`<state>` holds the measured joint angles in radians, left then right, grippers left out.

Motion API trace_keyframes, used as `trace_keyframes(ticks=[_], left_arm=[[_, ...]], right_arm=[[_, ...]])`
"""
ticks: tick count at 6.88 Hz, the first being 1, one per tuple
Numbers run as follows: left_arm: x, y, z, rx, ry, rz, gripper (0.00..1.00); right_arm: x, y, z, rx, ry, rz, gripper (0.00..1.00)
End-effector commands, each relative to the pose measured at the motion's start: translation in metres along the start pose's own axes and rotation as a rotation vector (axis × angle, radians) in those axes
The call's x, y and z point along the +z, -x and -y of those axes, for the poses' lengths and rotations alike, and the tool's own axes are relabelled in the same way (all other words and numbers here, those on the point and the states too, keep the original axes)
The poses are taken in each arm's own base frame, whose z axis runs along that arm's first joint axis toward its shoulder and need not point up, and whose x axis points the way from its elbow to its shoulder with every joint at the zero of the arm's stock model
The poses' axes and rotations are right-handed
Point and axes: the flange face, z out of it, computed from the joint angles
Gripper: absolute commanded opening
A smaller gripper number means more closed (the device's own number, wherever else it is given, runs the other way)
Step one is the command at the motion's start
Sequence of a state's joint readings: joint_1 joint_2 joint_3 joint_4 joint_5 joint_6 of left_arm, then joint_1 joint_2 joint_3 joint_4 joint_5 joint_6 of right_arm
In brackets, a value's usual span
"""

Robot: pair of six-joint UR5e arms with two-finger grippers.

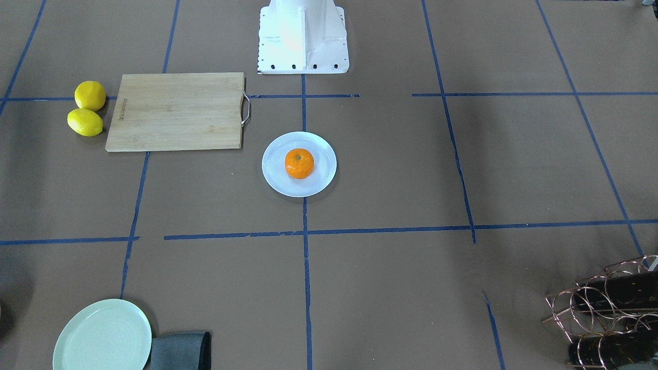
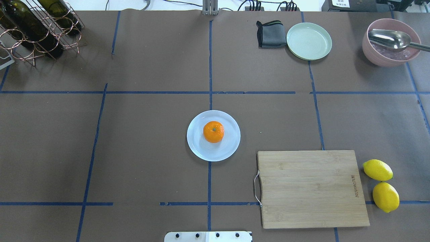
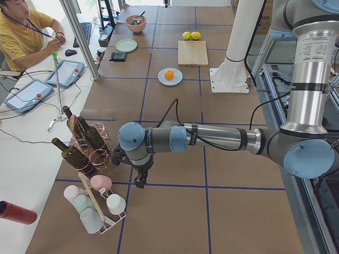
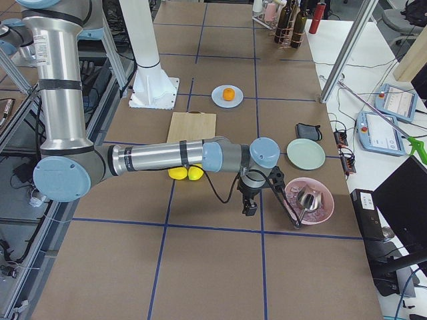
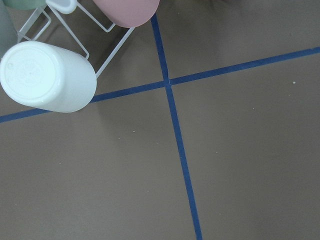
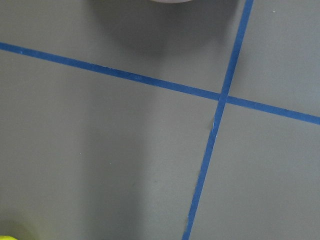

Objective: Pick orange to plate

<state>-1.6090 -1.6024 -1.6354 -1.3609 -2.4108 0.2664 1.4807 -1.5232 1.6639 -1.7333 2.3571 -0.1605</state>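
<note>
Overhead exterior: orange [image 2: 213,131] sits on plate [image 2: 201,149], mid-worktop; task looks done; left gripper [image 3: 140,179] and right gripper [image 4: 249,207] hang near opposite worktop ends; can't tell their opening, but both hold nothing; risk: an arm sweep nudging the plate could roll the orange over the low rim.

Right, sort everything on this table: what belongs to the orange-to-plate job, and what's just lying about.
Job in hand: orange, already sitting on the pale bluish plate.

Lying about: lemons, cutting board, green plate, grey cloth, pink bowl, spoon, bottle rack, cup rack.
</note>
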Motion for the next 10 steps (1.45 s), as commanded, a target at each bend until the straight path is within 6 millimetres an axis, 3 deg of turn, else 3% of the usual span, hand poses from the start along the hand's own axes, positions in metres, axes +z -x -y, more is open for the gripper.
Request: trace_keyframes(ticks=[1, 6, 10], left_arm=[[-0.003, -0.004, -0.002, -0.199, -0.003, -0.018, 1.0], [-0.013, -0.014, 0.006, -0.158, -0.042, -0.008, 1.0], [-0.002, 0.0, 0.011, -0.13, -0.062, -0.003, 1.0]], right_arm=[[-0.003, 0.002, 0.003, 0.017, -0.009, -0.002, 1.0], [-0.005, -0.002, -0.005, 0.022, -0.014, 0.0, 1.0], [-0.006, -0.006, -0.012, 0.022, -0.02, 0.0, 1.0]])
